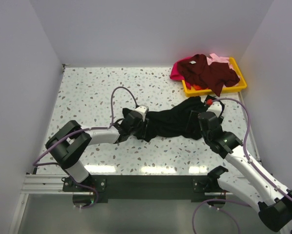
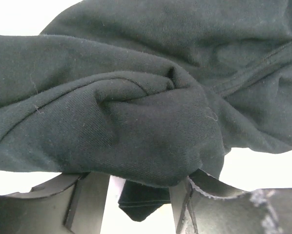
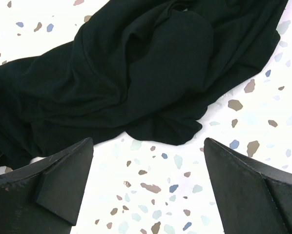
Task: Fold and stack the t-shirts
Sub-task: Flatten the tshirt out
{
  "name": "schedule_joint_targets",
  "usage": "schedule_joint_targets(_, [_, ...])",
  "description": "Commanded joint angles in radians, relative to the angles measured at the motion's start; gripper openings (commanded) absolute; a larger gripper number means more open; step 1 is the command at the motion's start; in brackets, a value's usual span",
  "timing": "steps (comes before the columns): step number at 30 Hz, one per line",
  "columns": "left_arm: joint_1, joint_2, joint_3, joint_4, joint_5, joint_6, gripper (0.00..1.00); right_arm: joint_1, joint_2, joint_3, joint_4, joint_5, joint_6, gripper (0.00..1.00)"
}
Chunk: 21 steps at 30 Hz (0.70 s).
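Observation:
The large black t-shirt point(image 1: 173, 122) lies crumpled in the middle of the table. My left gripper point(image 1: 145, 127) is at its left end. In the left wrist view the black t-shirt point(image 2: 151, 107) bulges over the fingertips, and a fold hangs between the fingers point(image 2: 87, 200), which stand apart; the gripper point(image 2: 138, 190) is half open and closing. My right gripper point(image 1: 200, 116) hovers at the shirt's right end. It point(image 3: 148, 141) is wide open over bare table, just short of the black hem point(image 3: 160, 131). The maroon t-shirt point(image 1: 207, 70), the magenta one point(image 1: 176, 73) and the pale pink one point(image 1: 219, 59) are heaped on the tray.
A yellow plastic tray point(image 1: 239, 85) stands at the back right, near the right wall. White walls close in the speckled table point(image 1: 87, 92) on the left, back and right. Both arms' cables loop above the table by the black shirt.

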Motion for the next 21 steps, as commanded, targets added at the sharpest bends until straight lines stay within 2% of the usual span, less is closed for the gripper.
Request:
schedule_joint_targets(1, [0.011, 0.02, 0.044, 0.031, -0.002, 0.009, 0.52, -0.005, -0.022, 0.022, -0.016, 0.031, -0.013, 0.99])
schedule_joint_targets(3, [0.009, 0.025, 0.046, 0.029, -0.005, 0.008, 0.51, -0.005, -0.019, 0.026, -0.018, 0.031, -0.013, 0.99])
schedule_joint_targets(5, [0.009, 0.028, 0.044, 0.031, -0.002, 0.005, 0.42, -0.003, -0.019, 0.025, -0.018, 0.031, -0.013, 0.99])
schedule_joint_targets(6, [0.009, 0.028, 0.042, 0.032, -0.001, 0.005, 0.37, -0.005, -0.016, 0.025, -0.016, 0.031, -0.013, 0.99])
schedule_joint_targets(7, [0.009, 0.025, 0.039, 0.034, -0.001, 0.003, 0.27, -0.005, -0.016, 0.025, -0.016, 0.03, -0.012, 0.99])
schedule_joint_targets(9, [0.011, 0.022, 0.038, 0.032, 0.001, 0.003, 0.19, -0.005, -0.016, 0.025, -0.016, 0.03, -0.012, 0.99])
schedule_joint_targets(10, [0.011, 0.017, 0.036, 0.028, 0.001, 0.0, 0.1, -0.005, -0.017, 0.023, -0.018, 0.031, -0.012, 0.99])
schedule_joint_targets(12, [0.009, 0.005, 0.038, 0.016, -0.01, 0.001, 0.01, -0.003, -0.02, 0.022, -0.018, 0.031, -0.01, 0.99])
schedule_joint_targets(18, [0.009, -0.099, 0.049, -0.079, -0.056, -0.018, 0.0, -0.005, -0.019, 0.02, -0.021, 0.036, -0.01, 0.99])
schedule_joint_targets(21, [0.009, -0.229, 0.049, -0.144, -0.076, -0.032, 0.0, -0.005, -0.005, 0.022, -0.024, 0.045, -0.01, 0.99])
